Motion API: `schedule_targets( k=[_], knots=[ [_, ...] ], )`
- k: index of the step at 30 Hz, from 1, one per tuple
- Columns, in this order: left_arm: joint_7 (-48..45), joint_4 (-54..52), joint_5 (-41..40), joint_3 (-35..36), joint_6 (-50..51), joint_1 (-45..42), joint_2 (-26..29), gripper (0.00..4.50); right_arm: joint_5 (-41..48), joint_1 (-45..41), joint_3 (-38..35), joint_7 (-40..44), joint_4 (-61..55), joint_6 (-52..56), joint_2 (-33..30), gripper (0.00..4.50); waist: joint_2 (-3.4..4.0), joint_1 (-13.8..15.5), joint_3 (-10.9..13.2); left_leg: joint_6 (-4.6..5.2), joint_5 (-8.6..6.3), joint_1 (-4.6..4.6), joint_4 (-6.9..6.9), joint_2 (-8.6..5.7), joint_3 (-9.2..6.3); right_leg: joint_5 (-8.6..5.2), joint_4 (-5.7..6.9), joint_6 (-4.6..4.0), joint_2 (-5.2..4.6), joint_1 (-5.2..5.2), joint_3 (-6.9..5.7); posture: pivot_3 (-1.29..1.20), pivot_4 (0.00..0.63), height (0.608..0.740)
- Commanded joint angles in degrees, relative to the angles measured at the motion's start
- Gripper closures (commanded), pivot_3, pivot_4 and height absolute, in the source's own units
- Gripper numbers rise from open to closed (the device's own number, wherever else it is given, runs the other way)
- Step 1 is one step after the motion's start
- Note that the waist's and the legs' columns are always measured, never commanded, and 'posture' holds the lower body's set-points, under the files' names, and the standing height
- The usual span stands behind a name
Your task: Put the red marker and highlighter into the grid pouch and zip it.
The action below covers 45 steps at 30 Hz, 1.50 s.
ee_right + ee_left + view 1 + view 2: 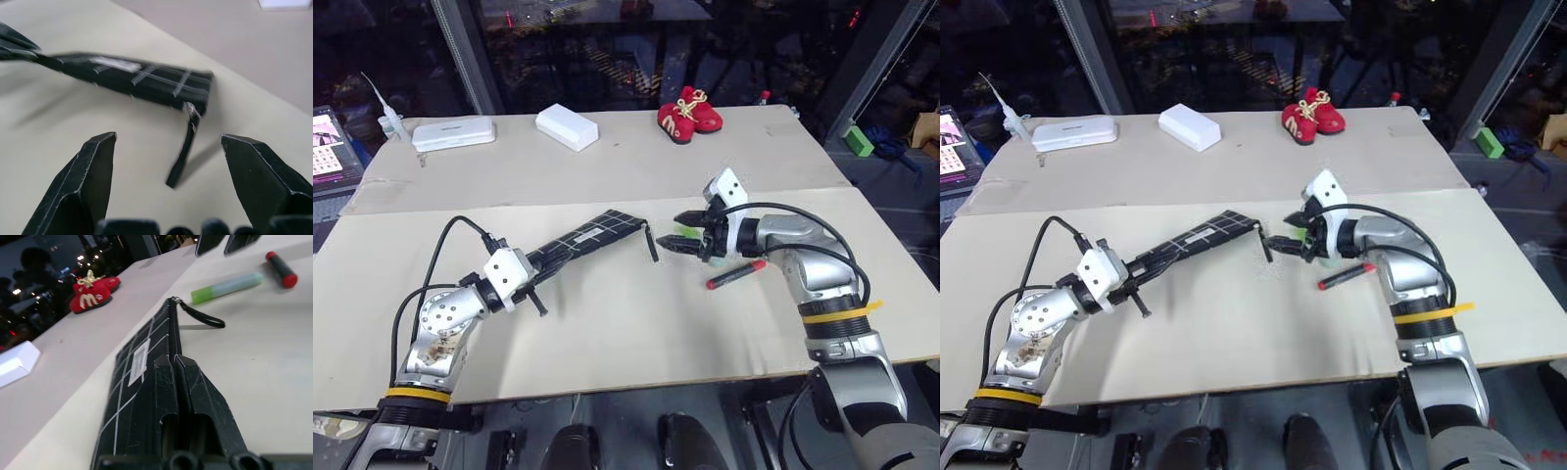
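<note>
Right wrist view: your right fingers (166,181) are wide apart; left fingers (188,396) pinch the pouch (142,377). Grab the pull cord gently.

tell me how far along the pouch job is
Nothing is packed yet. The left gripper is shut on the grid pouch, holding it up off the table. The right gripper is open near the pull cord. The red marker and highlighter lie on the table; both, plus zipping, remain.

One grid pouch (587,238), one red marker (736,274), one highlighter (226,286), two white boxes (566,126), two red shoes (689,114).
</note>
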Motion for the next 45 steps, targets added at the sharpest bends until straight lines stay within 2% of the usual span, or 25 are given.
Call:
schedule_targets(
  k=[1,8,16,20,25,28,32,40,45],
  knots=[
    [0.1,-2.6,-0.9,1.8,0.9,-0.2,-0.5,4.50,-1.4,-2.8,0.0,-4.3,4.7,-3.4,2.7,0.73,0.00,0.0,0.0,0.00,0.00,0.00,0.00,0.00,0.02,0.00,-0.01,0.00,0.01,0.00,0.01,0.00,0.150,0.740],
    [0.3,-4.0,-1.2,2.8,2.8,-0.3,-1.4,4.50,-2.4,-6.2,-0.3,-7.3,15.9,-6.6,6.8,0.73,0.01,0.2,0.0,0.00,0.01,-0.12,0.00,0.00,0.13,0.01,-0.09,0.02,0.04,-0.02,-0.03,0.00,0.150,0.740],
    [0.7,-5.2,-0.8,3.0,3.8,0.5,-2.6,4.50,-2.4,-7.0,0.5,-7.3,18.5,-7.9,9.5,0.73,0.01,0.2,0.0,0.00,0.01,-0.11,0.00,0.00,0.12,0.02,-0.08,0.04,0.03,-0.02,-0.02,0.00,0.150,0.740],
    [0.9,-5.4,-0.9,3.2,4.3,0.3,-2.9,4.50,-2.0,-6.4,0.4,-6.4,17.5,-8.6,9.5,1.74,0.01,0.2,0.0,0.00,0.01,-0.11,0.00,0.01,0.12,0.03,-0.09,0.04,0.02,-0.02,-0.02,0.00,0.150,0.740],
    [0.7,-5.3,-0.8,3.2,4.6,0.0,-3.2,4.50,-1.9,-5.9,0.6,-5.0,16.2,-9.1,9.1,3.52,0.01,0.1,0.0,0.00,0.01,-0.11,0.00,0.00,0.11,0.03,-0.08,0.04,0.03,-0.02,-0.01,0.00,0.150,0.740],
    [0.6,-5.3,-0.8,3.0,4.7,-0.2,-3.3,4.50,-2.0,-5.9,0.9,-4.6,15.7,-9.3,9.2,4.40,0.01,0.1,0.0,0.00,0.01,-0.11,0.00,0.01,0.10,0.03,-0.08,0.04,0.03,-0.02,-0.01,0.00,0.150,0.740],
    [0.2,-5.1,-0.8,2.8,4.8,-0.5,-3.4,4.50,-2.6,-6.6,2.1,-4.2,15.4,-8.9,9.9,4.40,0.01,0.1,0.0,0.00,0.01,-0.10,0.00,0.00,0.10,0.03,-0.08,0.05,0.02,-0.02,-0.01,0.00,0.150,0.740],
    [-0.3,-4.3,-0.9,2.5,4.9,-1.6,-3.8,4.50,-5.6,-6.6,10.7,0.6,11.5,-9.8,12.4,4.40,0.01,0.0,0.0,0.00,0.01,-0.10,0.00,0.01,0.06,0.03,-0.06,0.05,0.03,-0.02,-0.01,0.00,0.150,0.740],
    [-0.2,-5.1,-0.9,2.4,5.3,-1.1,-4.2,4.50,-6.2,-8.5,11.1,1.1,12.7,-11.0,14.0,4.40,0.01,0.0,0.0,0.00,0.01,-0.10,0.02,-0.01,0.08,0.04,-0.06,0.06,0.02,-0.02,-0.01,0.00,0.150,0.740]
  ],
)
